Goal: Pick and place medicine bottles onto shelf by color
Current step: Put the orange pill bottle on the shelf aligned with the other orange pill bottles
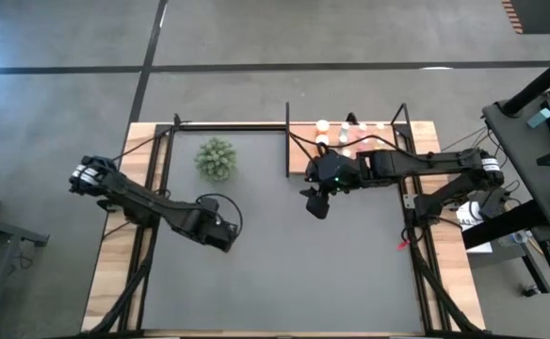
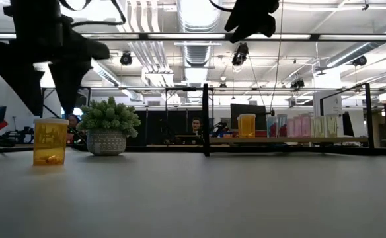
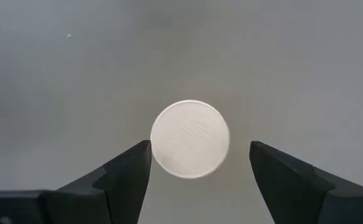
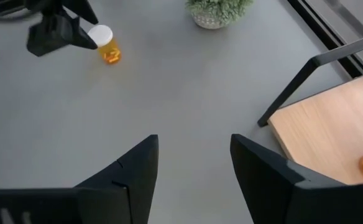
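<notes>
Orange medicine bottle (image 2: 50, 141) with a white cap stands upright on the dark grey table (image 1: 284, 254), alone on the left part, well apart from the shelf (image 4: 321, 134); the left gripper (image 3: 200, 165) hangs directly above it, fingers spread, and the round cap shows between the two fingers in the left wrist view. I judge the step in hand is the picking of this bottle, not yet done, since the fingers are above the cap and do not touch it. The next move calls for a straight descent so that the fingers go on both sides of the body, then a closing. The right gripper (image 4: 194, 168) waits beside the shelf corner with fingers spread and empty; on the shelf stand two orange bottles (image 2: 247, 125) and rows of vials of several colours. A green plant ball (image 2: 108, 125) in its pot stands near the back.
</notes>
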You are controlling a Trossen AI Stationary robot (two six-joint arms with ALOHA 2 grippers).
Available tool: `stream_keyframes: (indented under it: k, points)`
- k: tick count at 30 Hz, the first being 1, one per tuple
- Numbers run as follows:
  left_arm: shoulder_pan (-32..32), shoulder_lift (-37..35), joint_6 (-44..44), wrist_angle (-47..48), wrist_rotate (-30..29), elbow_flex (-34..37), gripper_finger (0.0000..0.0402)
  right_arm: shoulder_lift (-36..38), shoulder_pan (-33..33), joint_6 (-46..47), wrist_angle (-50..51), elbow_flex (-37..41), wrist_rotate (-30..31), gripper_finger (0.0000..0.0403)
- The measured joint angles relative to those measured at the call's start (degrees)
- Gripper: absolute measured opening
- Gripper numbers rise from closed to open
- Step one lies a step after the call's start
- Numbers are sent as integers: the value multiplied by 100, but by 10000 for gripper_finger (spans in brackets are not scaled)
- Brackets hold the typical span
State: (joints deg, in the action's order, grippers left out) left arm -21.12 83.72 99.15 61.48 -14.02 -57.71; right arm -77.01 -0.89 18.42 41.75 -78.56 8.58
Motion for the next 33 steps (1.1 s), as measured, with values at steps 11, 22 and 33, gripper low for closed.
stream_keyframes:
  k: [11, 22, 33]
  points:
    - [66, 594, -12, -36, 48, -29, 255, 0, 2, -65, -2, 4, 2, 190]
    - [92, 544, -108, -212, 52, -39, 234, 0, 2, -66, -1, 9, 4, 190]
    - [92, 535, -703, -296, 124, -432, 195, 0, 2, -166, 15, 9, 3, 189]
